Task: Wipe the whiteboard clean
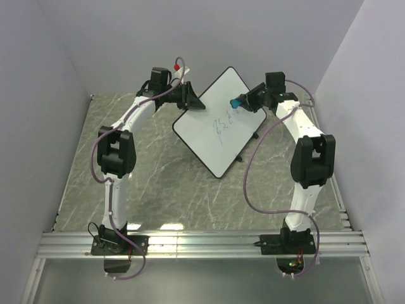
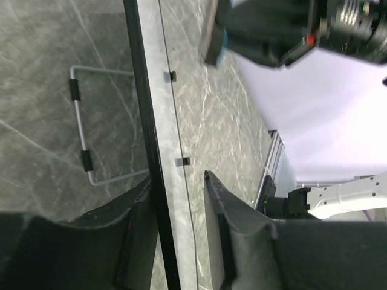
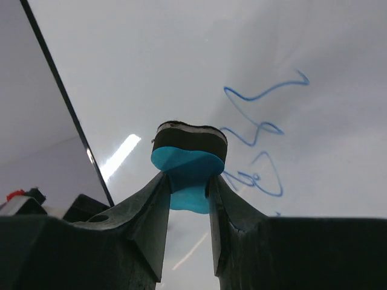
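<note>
The whiteboard (image 1: pixel 205 139) stands tilted at the back middle of the table, with blue scribbles (image 1: pixel 223 123) near its centre. My left gripper (image 1: pixel 192 101) is closing on its upper left edge. In the left wrist view the black rim (image 2: pixel 145 121) runs between my fingers (image 2: pixel 236 235). My right gripper (image 1: pixel 245 101) is shut on the small blue eraser (image 1: pixel 237 101) at the board's upper right part. In the right wrist view the eraser (image 3: pixel 188 157) points its black felt at the white surface (image 3: pixel 151 60), left of the scribbles (image 3: pixel 260 133).
The board's wire stand (image 2: pixel 81 133) rests on the grey marble table (image 1: pixel 158 183). Small black feet (image 1: pixel 240 157) show at the board's right edge. Aluminium rails (image 1: pixel 202 244) run along the near edge. Grey walls close in on the left, back and right.
</note>
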`<move>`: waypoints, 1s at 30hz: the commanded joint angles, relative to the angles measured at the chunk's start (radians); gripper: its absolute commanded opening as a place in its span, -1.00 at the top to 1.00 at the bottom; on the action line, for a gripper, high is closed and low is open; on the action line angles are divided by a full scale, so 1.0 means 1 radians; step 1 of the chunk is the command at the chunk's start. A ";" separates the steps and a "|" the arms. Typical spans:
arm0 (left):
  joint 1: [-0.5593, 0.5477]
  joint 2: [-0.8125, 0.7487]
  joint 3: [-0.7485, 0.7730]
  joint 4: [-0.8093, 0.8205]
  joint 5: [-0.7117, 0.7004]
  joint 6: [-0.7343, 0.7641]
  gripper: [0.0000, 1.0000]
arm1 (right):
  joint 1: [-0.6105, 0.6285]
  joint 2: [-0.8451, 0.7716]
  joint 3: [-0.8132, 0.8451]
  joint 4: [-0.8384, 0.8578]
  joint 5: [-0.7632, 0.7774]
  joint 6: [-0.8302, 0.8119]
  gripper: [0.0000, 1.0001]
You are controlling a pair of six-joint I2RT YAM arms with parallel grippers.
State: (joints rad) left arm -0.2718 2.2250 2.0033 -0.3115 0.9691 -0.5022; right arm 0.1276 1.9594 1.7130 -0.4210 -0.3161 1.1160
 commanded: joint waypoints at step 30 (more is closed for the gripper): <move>-0.075 0.021 0.107 -0.259 -0.217 0.205 0.99 | 0.181 0.075 -0.124 0.062 -0.113 0.019 1.00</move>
State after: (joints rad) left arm -0.3012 2.2360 2.0781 -0.5152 0.8112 -0.4328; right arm 0.1734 2.0518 1.6398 -0.2855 -0.3489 1.1988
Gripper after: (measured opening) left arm 0.121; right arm 0.356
